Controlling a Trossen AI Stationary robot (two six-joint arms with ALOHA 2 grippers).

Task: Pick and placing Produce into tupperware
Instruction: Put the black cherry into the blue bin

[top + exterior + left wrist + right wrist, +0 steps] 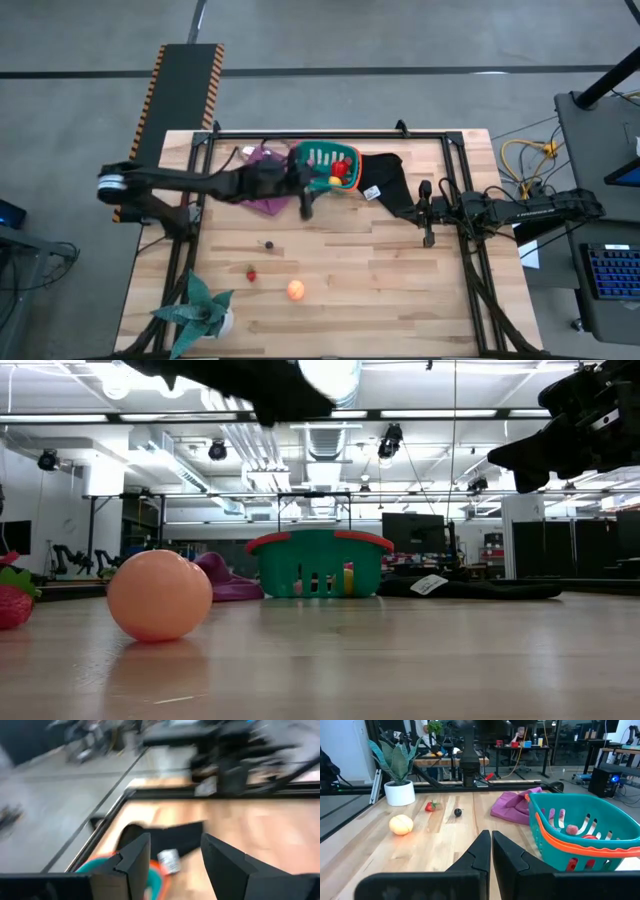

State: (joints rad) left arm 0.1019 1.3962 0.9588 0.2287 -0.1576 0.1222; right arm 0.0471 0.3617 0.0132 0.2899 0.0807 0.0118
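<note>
**Left pincer released above the tupperware, three pieces of produce on the bare wood**

The left pincer [306, 203] hangs just beside the near edge of the tupperware [312, 158], at the left-centre of the surface [400, 270]. Its own wrist view shows its two fingers [134, 857] spread apart with nothing between them, the orange rim of the container beneath them and the black cloth [175, 837] beyond.

The teal tupperware sits toward the far side of the surface, between a purple cloth [262, 160] on its left and the black cloth on its right. Inside it lie a red piece [342, 167] and a yellow piece [337, 180]; the right wrist view also shows a pink piece [571, 829] through the slots.

Three pieces lie outside the container, well apart from it on the near-left part of the surface: an orange-peach ball [296, 290], a small red strawberry-like piece [251, 272] and a small dark piece [267, 243]. A green spiky plant [200, 305] in a white pot stands at the near-left corner.

The right pincer [428, 213] waits at the right side of the surface, beside the black cloth; its fingers [475, 855] are clenched together and hold nothing.
</note>
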